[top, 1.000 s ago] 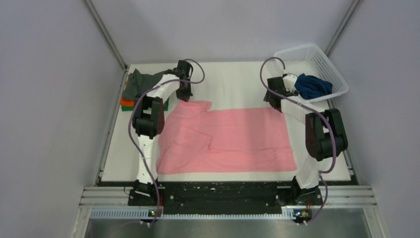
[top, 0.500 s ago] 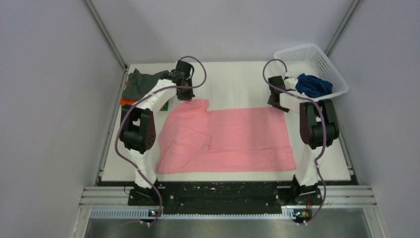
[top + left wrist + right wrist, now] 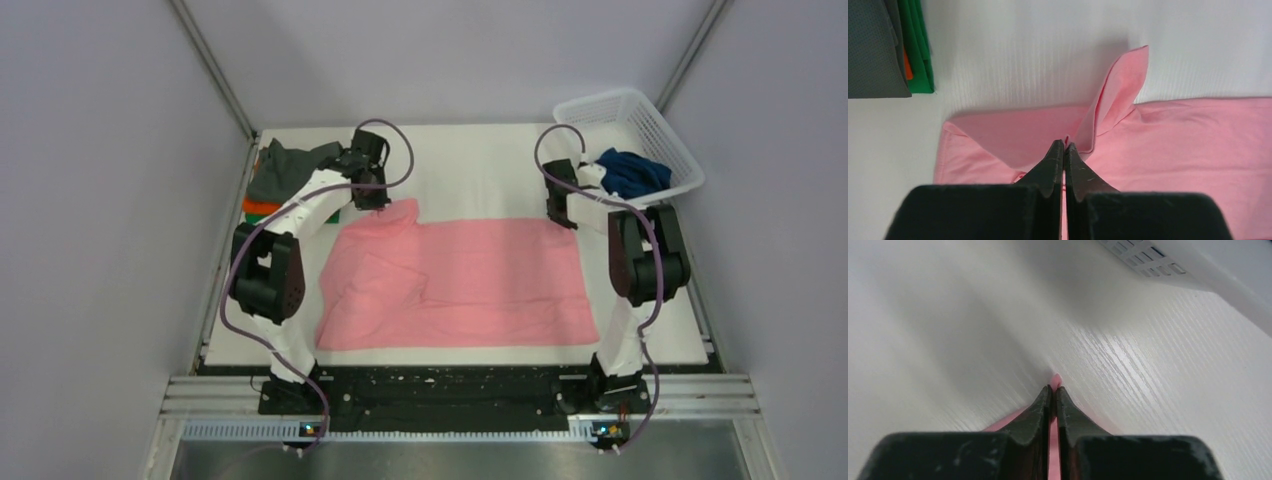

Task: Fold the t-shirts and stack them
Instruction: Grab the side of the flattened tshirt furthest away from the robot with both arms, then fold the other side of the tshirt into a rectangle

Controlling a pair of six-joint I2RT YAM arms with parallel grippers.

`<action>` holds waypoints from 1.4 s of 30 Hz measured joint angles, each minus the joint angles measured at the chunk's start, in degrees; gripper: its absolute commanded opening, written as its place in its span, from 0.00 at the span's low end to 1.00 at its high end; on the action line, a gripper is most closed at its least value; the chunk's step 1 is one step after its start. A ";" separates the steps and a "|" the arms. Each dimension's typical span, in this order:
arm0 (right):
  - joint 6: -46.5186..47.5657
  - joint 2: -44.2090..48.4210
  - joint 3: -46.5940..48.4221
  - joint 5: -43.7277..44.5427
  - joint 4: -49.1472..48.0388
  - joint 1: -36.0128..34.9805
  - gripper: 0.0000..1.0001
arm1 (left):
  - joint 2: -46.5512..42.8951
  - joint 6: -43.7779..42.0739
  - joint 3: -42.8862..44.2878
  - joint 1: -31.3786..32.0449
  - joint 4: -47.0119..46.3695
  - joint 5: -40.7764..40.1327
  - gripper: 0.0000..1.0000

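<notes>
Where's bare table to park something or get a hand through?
Best: far strip of table between pink t-shirt and back wall, bounded by left claw and right claw. Thin strip along near edge. Crowded: far-left folded stack, far-right basket with navy t-shirt.

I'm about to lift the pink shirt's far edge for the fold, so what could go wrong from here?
1. The right gripper pinches only the corner tip of the pink t-shirt; it may slip out when lifted.
2. The left gripper holds a bunched flap, and the shirt's left side lies rumpled, so the fold may come out crooked.
</notes>
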State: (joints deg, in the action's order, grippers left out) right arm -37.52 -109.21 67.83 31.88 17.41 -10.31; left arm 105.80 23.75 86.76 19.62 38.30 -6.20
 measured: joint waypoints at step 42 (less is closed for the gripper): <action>11.52 43.17 -29.18 -7.37 2.82 -0.02 0.06 | -56.26 13.57 -45.07 6.43 0.87 -3.26 0.00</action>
State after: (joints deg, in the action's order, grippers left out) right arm -26.00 -66.04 38.65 24.51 20.23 -10.33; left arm 49.54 37.32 41.69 26.04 39.18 -9.45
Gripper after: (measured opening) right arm 0.010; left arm 0.016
